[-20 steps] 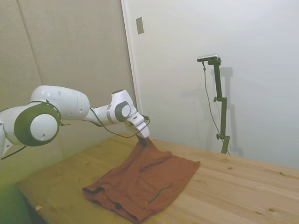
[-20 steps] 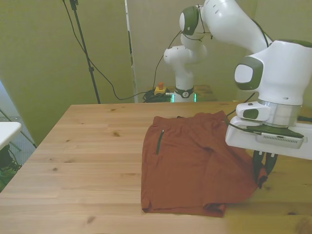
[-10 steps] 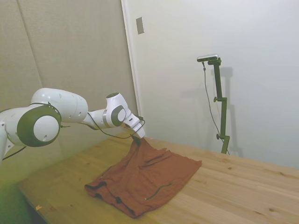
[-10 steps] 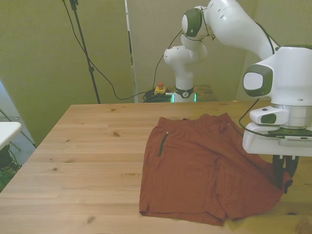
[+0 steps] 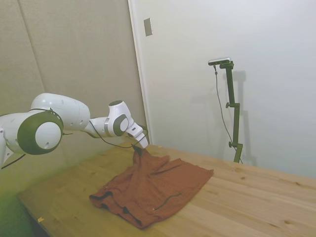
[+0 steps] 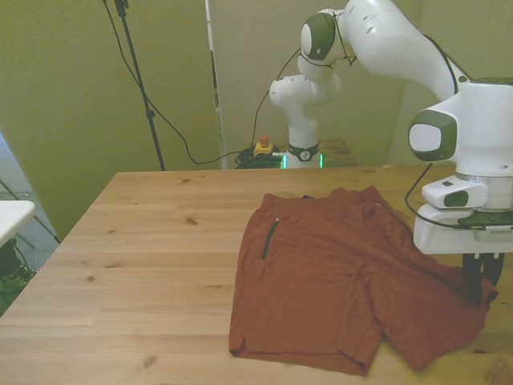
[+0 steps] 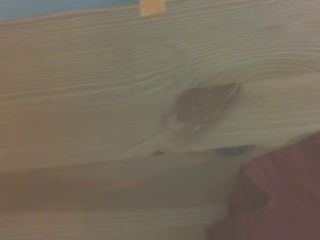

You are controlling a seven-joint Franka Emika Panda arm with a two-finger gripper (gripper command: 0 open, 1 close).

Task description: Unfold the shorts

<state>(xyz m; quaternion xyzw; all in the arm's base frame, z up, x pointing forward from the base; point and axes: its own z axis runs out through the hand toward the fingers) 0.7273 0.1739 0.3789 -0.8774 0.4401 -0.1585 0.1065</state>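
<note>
The rust-red shorts lie spread on the wooden table, waistband toward the far edge, with a dark pocket slit on the front view's left. My gripper is shut on a leg corner of the shorts at the front view's right and holds that corner a little above the table. From the side, the gripper pinches a raised peak of the shorts, and the cloth slopes down from it. Only a blurred red edge of the shorts shows in the wrist view, over bare wood.
The wooden table extends wide to the front view's left of the shorts. It runs on past the garment's hem. A white surface pokes in at the front view's far left, off the table.
The gripper has pulled the held leg corner further toward the front view's right. The folded leg has opened out and the shorts now lie wider and flatter.
</note>
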